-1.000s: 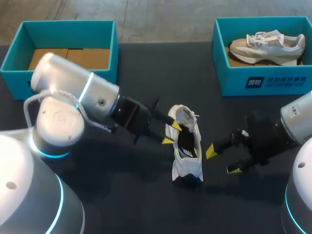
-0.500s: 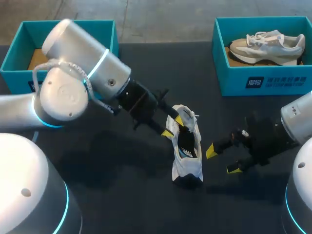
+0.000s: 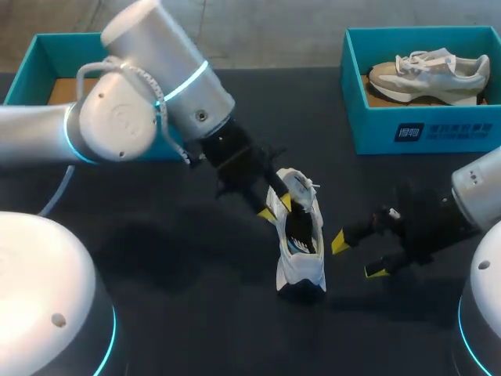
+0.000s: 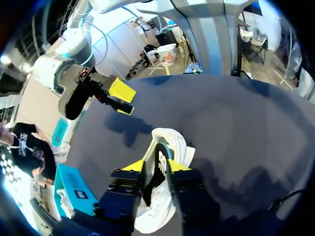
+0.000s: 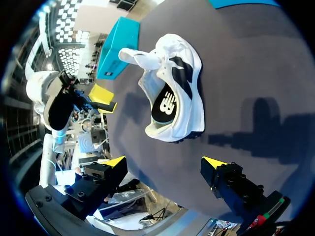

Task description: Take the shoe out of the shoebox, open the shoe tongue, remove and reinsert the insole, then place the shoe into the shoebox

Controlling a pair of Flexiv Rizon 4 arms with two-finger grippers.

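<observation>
A white shoe [image 3: 301,262] stands on the dark table [image 3: 196,266] at the middle, tongue [image 3: 301,184] pulled up and black insole [image 3: 299,227] showing in its opening. My left gripper [image 3: 276,207] hovers over the shoe's left side near the opening. In the left wrist view its fingers [image 4: 133,166] stand narrowly apart, and the insole [image 4: 158,164] shows through the gap. The right wrist view shows the shoe [image 5: 189,93] with the insole [image 5: 167,104] lying inside, and the left gripper [image 5: 103,96] clear of it. My right gripper [image 3: 356,254] stands wide open to the shoe's right, holding nothing.
A teal shoebox [image 3: 423,129] at the back right holds a grey shoe [image 3: 430,70]. Another teal box [image 3: 31,63] at the back left has cardboard inside and is partly hidden by my left arm. Bare table lies in front of the shoe.
My left arm has swung up and toward the back while its gripper stayed by the shoe's opening, fingers drawing closer together. The right arm and the shoe have not moved.
</observation>
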